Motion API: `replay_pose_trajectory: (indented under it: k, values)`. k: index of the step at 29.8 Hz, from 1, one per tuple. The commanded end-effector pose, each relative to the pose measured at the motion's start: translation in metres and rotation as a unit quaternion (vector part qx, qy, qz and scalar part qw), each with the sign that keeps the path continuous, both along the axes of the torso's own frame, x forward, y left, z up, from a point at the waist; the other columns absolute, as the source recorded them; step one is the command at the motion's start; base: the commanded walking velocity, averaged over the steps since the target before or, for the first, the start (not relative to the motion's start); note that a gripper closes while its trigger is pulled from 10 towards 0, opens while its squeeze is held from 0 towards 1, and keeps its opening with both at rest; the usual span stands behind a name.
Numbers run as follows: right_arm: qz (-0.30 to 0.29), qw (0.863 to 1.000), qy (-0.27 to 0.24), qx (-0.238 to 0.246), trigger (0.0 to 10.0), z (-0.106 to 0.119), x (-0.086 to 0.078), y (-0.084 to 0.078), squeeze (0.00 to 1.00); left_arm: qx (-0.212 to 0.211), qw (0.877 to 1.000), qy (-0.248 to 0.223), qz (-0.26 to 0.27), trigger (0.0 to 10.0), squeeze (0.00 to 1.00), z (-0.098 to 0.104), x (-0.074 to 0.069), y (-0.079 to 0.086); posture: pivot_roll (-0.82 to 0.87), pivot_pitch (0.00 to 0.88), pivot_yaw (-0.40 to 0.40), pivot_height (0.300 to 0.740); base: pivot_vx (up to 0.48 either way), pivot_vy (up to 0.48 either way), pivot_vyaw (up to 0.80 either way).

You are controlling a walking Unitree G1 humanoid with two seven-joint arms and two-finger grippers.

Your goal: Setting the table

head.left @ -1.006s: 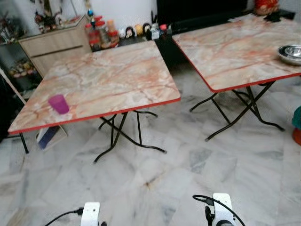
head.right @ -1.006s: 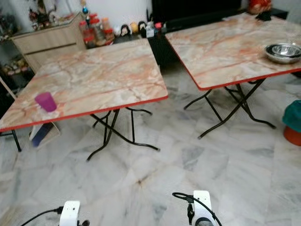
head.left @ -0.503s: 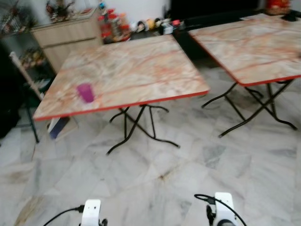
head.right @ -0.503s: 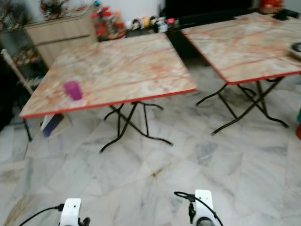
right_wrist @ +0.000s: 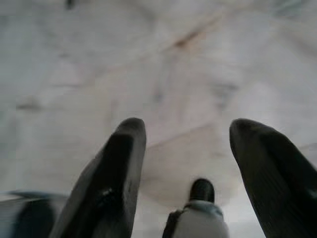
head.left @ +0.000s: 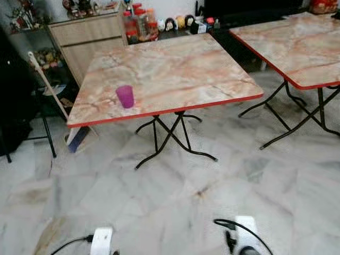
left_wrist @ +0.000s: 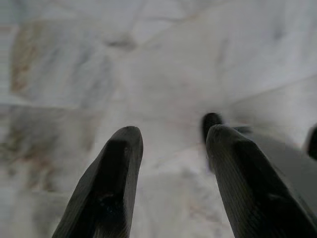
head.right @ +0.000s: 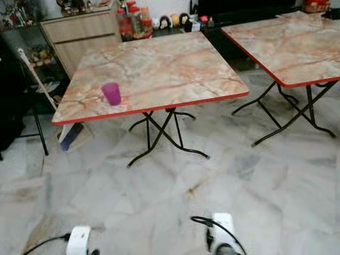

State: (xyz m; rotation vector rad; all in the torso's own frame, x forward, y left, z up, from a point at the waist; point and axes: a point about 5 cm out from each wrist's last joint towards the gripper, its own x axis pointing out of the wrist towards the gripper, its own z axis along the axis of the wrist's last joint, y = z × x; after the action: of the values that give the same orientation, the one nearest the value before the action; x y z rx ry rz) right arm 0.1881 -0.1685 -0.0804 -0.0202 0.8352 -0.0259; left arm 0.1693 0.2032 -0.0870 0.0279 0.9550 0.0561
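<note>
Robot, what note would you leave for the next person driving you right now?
Left end effector: open, holding nothing, hanging over the marble floor.
Right end effector: open, holding nothing, likewise hanging low.
Small purple plastic cup: upright near the front left edge of the nearer marble-patterned folding table.
Done: just that cup is out.
Left: walk up and lay the remaining settings.

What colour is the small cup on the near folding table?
Purple: the small plastic cup shows best in the left eye view.

Left gripper, right gripper: hanging, fingers apart.
</note>
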Motion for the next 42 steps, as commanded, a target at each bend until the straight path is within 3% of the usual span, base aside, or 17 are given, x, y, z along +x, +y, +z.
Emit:
replay_pose_trajectory:
  k: [1,17,26,37,42]
  values:
    - [-0.013,1.000,0.000,-0.007,10.0,0.001,0.000,-0.012,0.00,-0.001,1.000,-0.006,-0.006,10.0,0.00,0.002,0.005,-0.004,-0.06,0.000,0.112,0.740,0.000,0.000,0.00]
    - [0.014,1.000,-0.002,0.001,10.0,0.001,0.001,-0.006,0.00,0.004,1.000,-0.002,-0.013,10.0,0.00,0.001,0.005,-0.004,-0.06,0.000,0.109,0.740,0.000,0.000,0.00]
    - [0.001,1.000,-0.002,0.023,10.0,0.002,0.003,-0.004,0.00,0.010,1.000,0.000,-0.014,10.0,0.00,0.001,0.003,-0.002,-0.06,0.000,0.106,0.740,0.292,0.000,0.00]
    - [0.046,0.999,-0.003,0.015,10.0,0.002,0.003,0.002,0.00,0.011,1.000,0.001,-0.017,10.0,0.00,0.001,0.004,-0.001,-0.06,0.000,0.108,0.740,0.292,0.000,0.09]
    - [0.024,0.999,0.000,0.027,10.0,0.001,0.001,0.001,0.00,0.012,1.000,0.000,-0.017,10.0,0.00,0.002,0.004,0.000,-0.06,0.000,0.108,0.740,0.300,0.000,0.12]
